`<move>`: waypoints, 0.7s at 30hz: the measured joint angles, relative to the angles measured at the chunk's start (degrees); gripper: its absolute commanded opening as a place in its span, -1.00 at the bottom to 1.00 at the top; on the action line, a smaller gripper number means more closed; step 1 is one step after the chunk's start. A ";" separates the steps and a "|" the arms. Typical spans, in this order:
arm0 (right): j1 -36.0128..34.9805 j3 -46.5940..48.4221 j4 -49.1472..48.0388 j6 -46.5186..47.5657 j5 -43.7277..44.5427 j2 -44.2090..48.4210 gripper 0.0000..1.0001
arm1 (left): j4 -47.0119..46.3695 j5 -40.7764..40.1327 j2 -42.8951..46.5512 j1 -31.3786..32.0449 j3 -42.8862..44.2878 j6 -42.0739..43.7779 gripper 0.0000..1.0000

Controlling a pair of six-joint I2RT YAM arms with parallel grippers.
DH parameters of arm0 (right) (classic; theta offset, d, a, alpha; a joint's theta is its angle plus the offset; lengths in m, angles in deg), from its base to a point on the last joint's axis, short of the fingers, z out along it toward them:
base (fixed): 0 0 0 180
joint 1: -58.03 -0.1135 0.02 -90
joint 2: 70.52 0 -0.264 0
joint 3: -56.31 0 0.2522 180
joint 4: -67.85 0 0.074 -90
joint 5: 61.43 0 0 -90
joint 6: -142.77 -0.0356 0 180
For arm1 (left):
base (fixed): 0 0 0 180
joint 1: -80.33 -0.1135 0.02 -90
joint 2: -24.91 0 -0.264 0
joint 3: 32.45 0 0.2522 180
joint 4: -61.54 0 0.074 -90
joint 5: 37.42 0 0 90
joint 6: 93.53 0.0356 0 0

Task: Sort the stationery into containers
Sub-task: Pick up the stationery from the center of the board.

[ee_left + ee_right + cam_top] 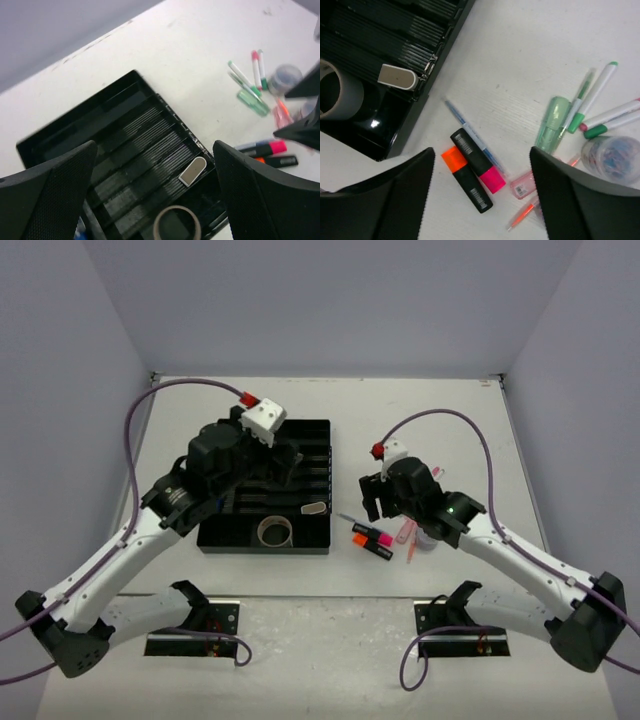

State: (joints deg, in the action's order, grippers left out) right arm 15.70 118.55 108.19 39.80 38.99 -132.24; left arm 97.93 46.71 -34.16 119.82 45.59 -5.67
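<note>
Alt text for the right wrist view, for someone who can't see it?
The right gripper hangs open over an orange highlighter and pink highlighter lying side by side on the table. The black organiser tray, holding a tape roll, sits upper left; green-capped pens lie right.

The black organiser tray lies flat. A grey tape roll lies hole-up in its 6 o'clock section, with a small grey oblong at the roll's 2 o'clock. Loose at the tray's 4 o'clock lie an orange highlighter touching a pink highlighter, a thin blue pen, a green highlighter, green-capped pens and a clear tub.
</note>
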 measured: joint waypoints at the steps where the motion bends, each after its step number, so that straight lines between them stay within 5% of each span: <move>1: -0.06 1.33 0.24 0.36 -0.83 -2.94 0.20 | 1.62 -3.32 1.11 -0.17 0.24 -2.98 1.00; 10: -0.20 2.67 4.19 1.82 -5.66 -17.27 0.05 | 12.77 -17.65 10.16 -0.86 -3.34 -12.49 1.00; 21: -1.66 4.34 6.00 0.21 -8.13 -22.57 0.06 | 9.28 -19.72 18.32 -0.86 -17.45 -12.50 1.00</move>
State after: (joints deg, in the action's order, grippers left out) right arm 14.04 122.89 114.19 40.01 30.86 -154.81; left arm 107.21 26.99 -15.84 118.96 28.14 -18.17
